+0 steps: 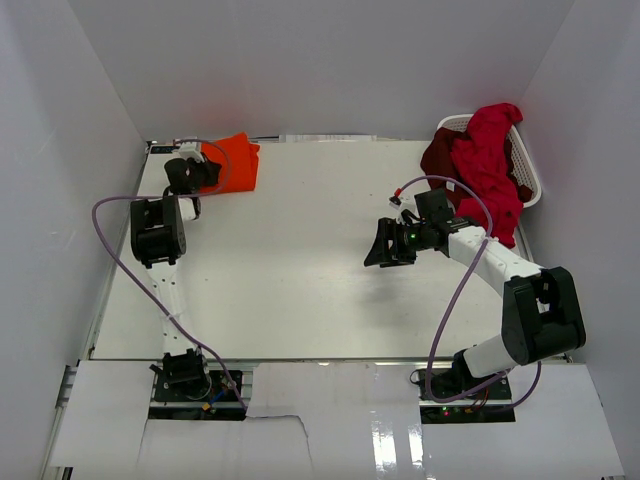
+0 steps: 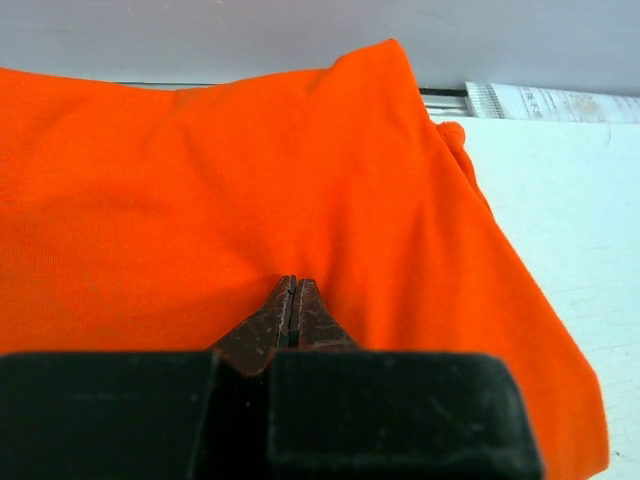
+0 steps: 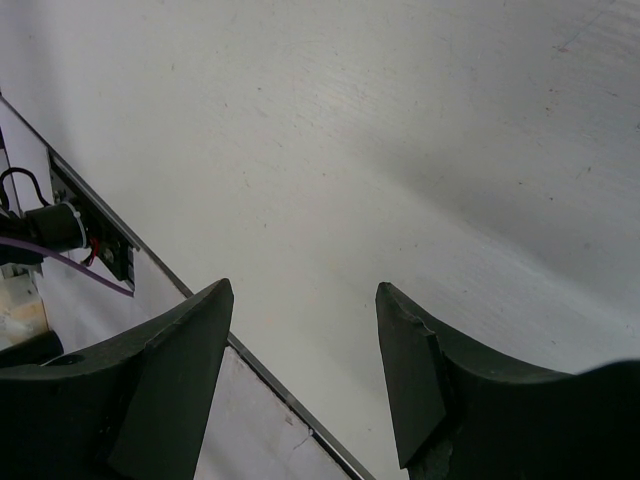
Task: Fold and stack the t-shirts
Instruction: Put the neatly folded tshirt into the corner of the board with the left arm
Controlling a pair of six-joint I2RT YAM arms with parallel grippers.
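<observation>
Looking down from the top external view: the orange t-shirt (image 1: 238, 160) lies folded into a compact block at the far left corner of the desk (image 1: 300, 280), close to the back wall; the left gripper (image 1: 210, 172) sits at its near left edge, touching the cloth. The crimson t-shirt (image 1: 490, 150) spills in loose folds over the rim of the white laundry basket (image 1: 528, 180) at the far right corner; the maroon t-shirt (image 1: 438, 155) hangs bunched over the basket's left side. The right gripper (image 1: 385, 245) hovers over the desk right of centre, well apart from every shirt; white desk spreads between the two arms.

Left wrist view: the orange t-shirt (image 2: 250, 180) fills most of the picture, smooth knit with soft creases, its right folded edge slanting down over the desk (image 2: 570, 230); the left gripper (image 2: 291, 296) is closed tight, tips together against the cloth; whether any fabric is pinched I cannot tell. A printed strip (image 2: 550, 100) runs along the back edge; its marks are too small to read.

Right wrist view: the right gripper (image 3: 305, 300) stands wide apart, holding nothing, above the desk (image 3: 400, 150); the desk's edge runs diagonally at lower left, with a purple cable (image 3: 70, 262) beyond it.
</observation>
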